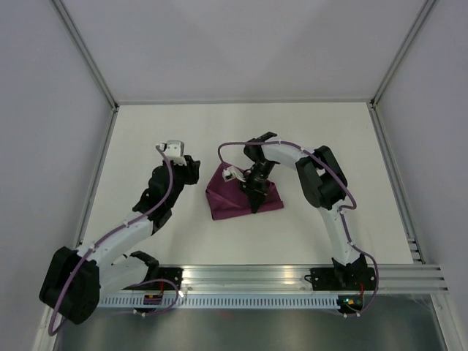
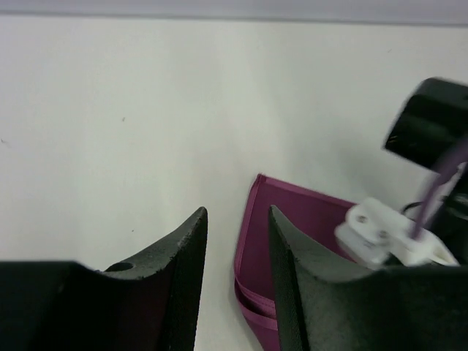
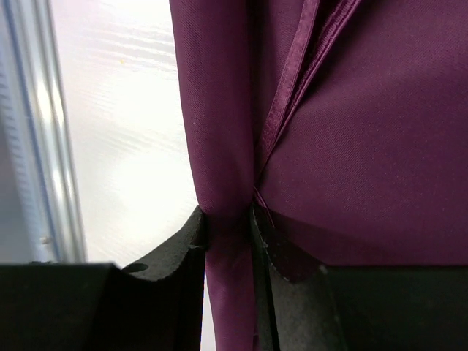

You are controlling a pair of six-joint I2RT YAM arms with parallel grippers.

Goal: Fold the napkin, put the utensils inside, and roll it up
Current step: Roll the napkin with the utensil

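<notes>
**Right hand pinched a fold of the napkin; left hand stood released beside it**

The napkin (image 1: 238,199) lay folded into a compact, roughly triangular packet at the middle of the worktop (image 1: 329,146), between the two arms. The right hand (image 1: 254,196) was down on the packet's right half. In its wrist view its two fingers were clenched on a narrow, rounded fold of the cloth that ran up the centre of the frame, with the stitched hem (image 3: 289,88) angling away toward the upper right. The left hand (image 1: 191,170) sat just beside the packet's upper left corner, apart from it. In its wrist view the jaws stood apart with bare worktop and the cloth's left edge showing between them, and the cloth's stacked edges showed at the lower right of that frame. The utensils were not visible in any view, and whether they lay inside the folds could not be told.

The fabric looked thin, limp and shiny, so it would likely be light, slide easily on the smooth surface and spring open once let go. A pinch on the doubled fold or along the hem, where layers stack, seemed the surer hold. A single layer might slip free or drag the whole packet askew. The free hand appeared best used to pin the near corner while the roll advanced.
</notes>
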